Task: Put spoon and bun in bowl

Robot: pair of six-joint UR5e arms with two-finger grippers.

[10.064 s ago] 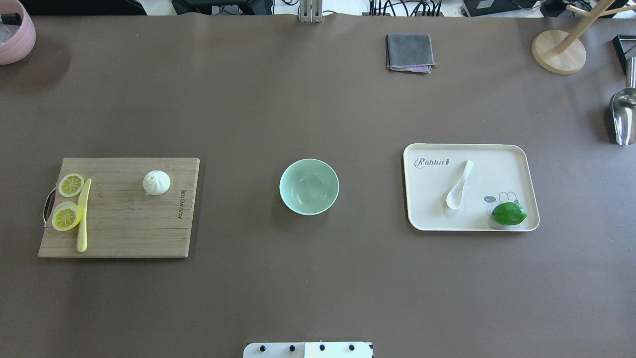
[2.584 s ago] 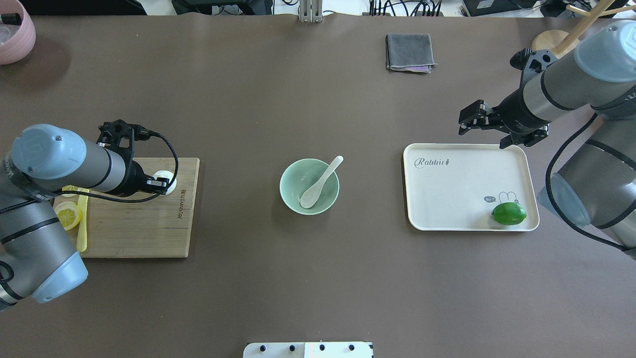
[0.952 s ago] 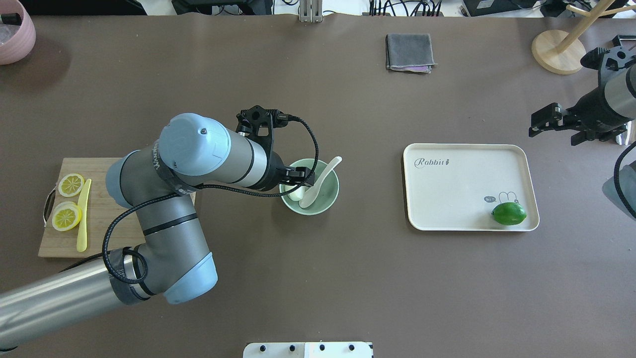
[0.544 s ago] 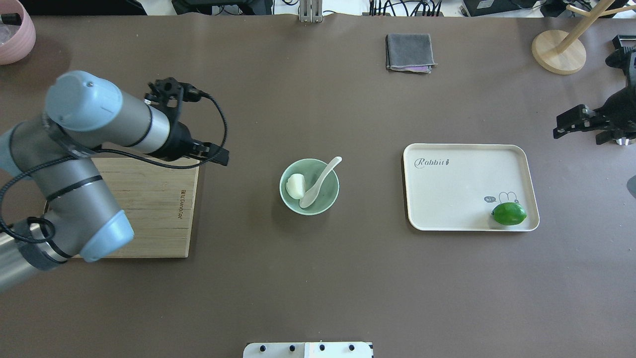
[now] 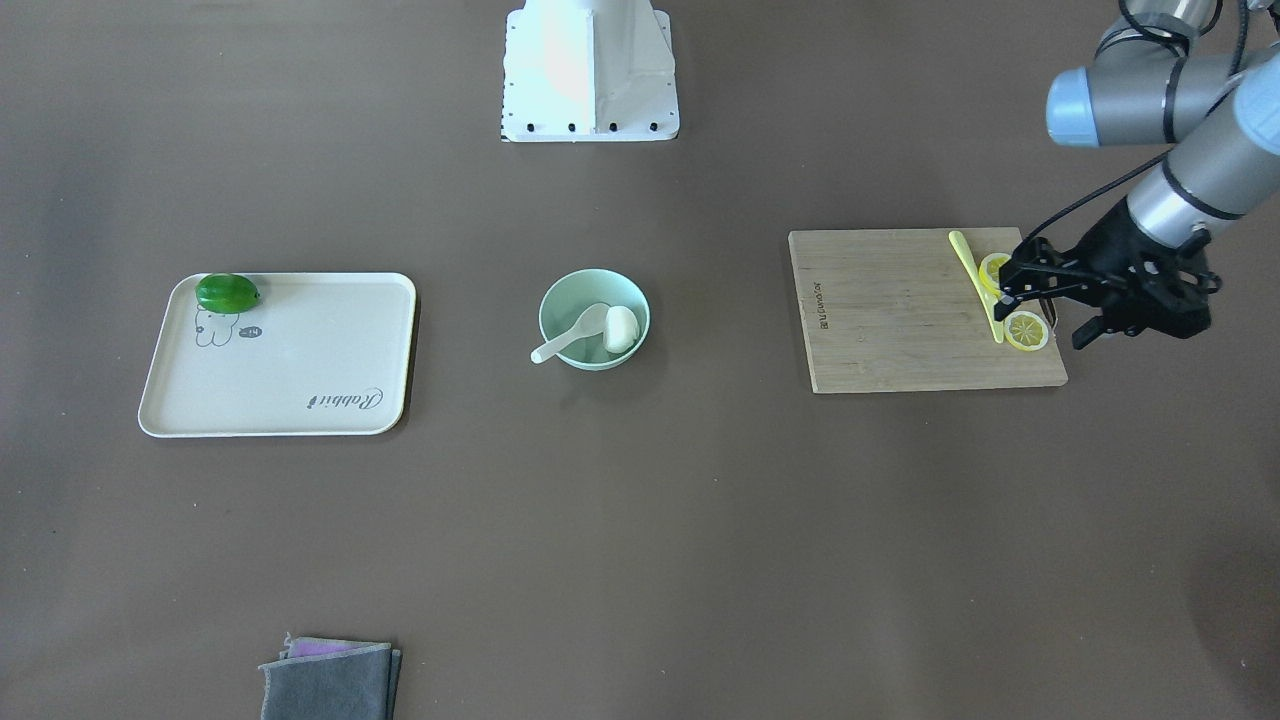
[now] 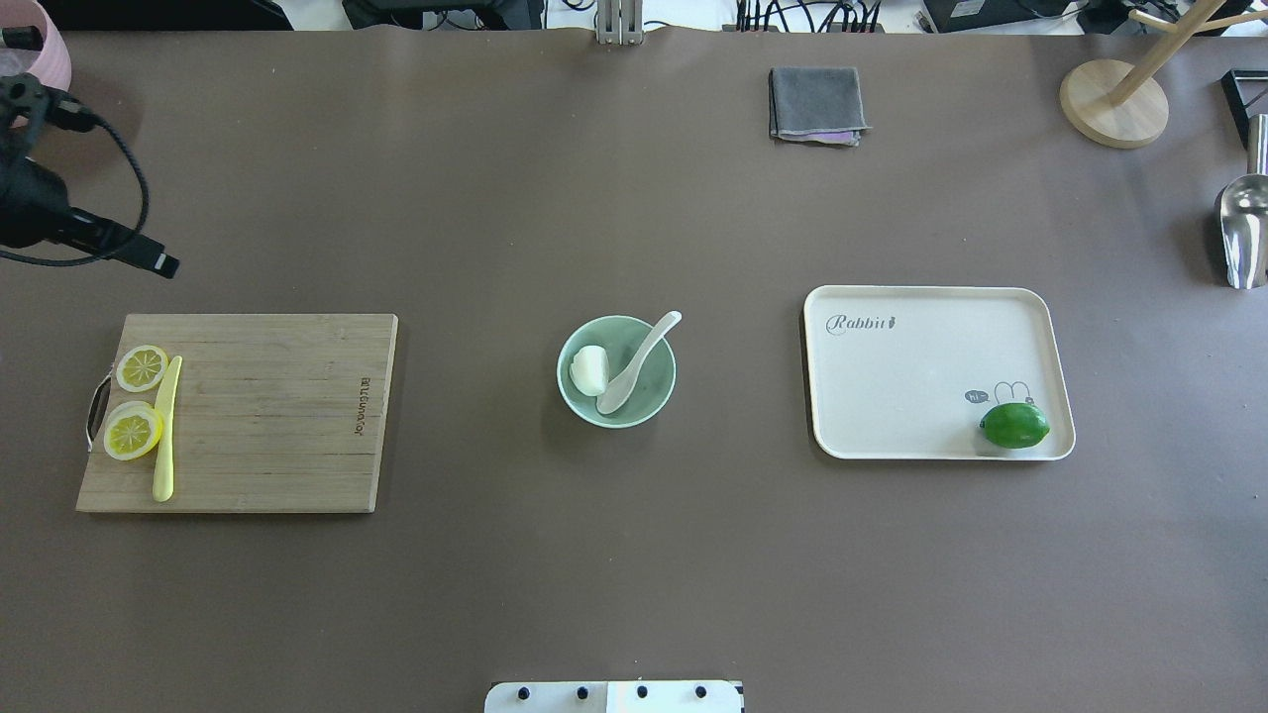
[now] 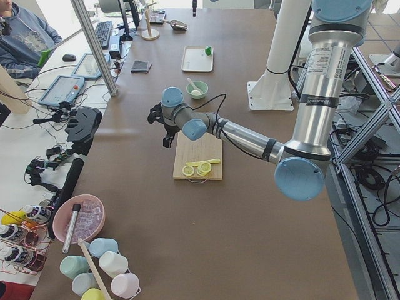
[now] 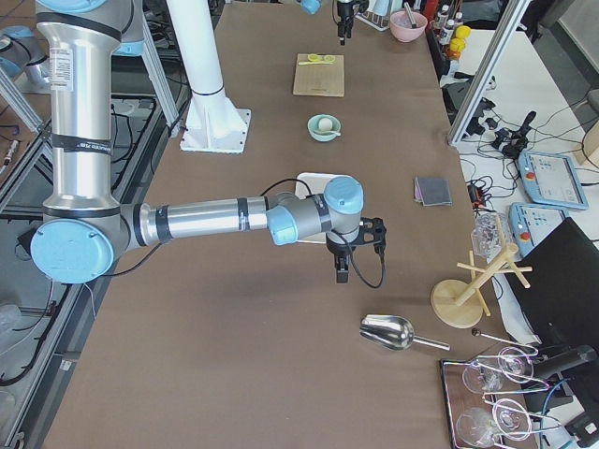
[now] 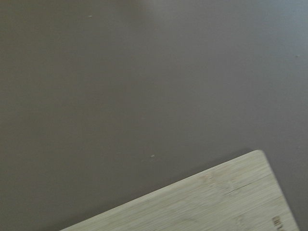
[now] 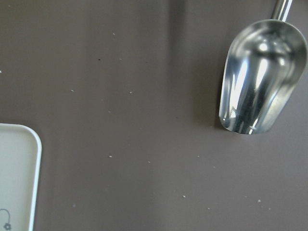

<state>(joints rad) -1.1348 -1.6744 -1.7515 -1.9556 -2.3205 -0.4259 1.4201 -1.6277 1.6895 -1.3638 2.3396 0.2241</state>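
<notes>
The pale mint-green bowl (image 6: pixel 662 398) stands mid-table and also shows in the front-facing view (image 5: pixel 585 289). The cream-white spoon (image 6: pixel 640 360) lies in it, its handle over the far right rim. The white bun (image 6: pixel 588 369) sits in the bowl beside the scoop, and both show in the front view: spoon (image 5: pixel 568 336), bun (image 5: pixel 621 328). My left gripper (image 5: pixel 1042 315) is open and empty, above the cutting board's outer end. One finger (image 6: pixel 151 260) shows at the overhead view's left edge. My right gripper (image 8: pixel 341 267) is empty, but I cannot tell whether it is open or closed.
A wooden cutting board (image 6: pixel 267 426) holds two lemon slices (image 6: pixel 134 433) and a yellow knife (image 6: pixel 165 436). A cream tray (image 6: pixel 921 376) holds a green lime (image 6: pixel 1014 425). A grey cloth (image 6: pixel 816 104), a wooden stand (image 6: pixel 1113 102), a metal scoop (image 10: pixel 262 82) and a pink bowl (image 6: pixel 52 45) sit around the edges.
The spoon went from the tray into the bowl, then the bun from the board into the bowl. My left arm has pulled back left, empty. My right arm has left the overhead view.
</notes>
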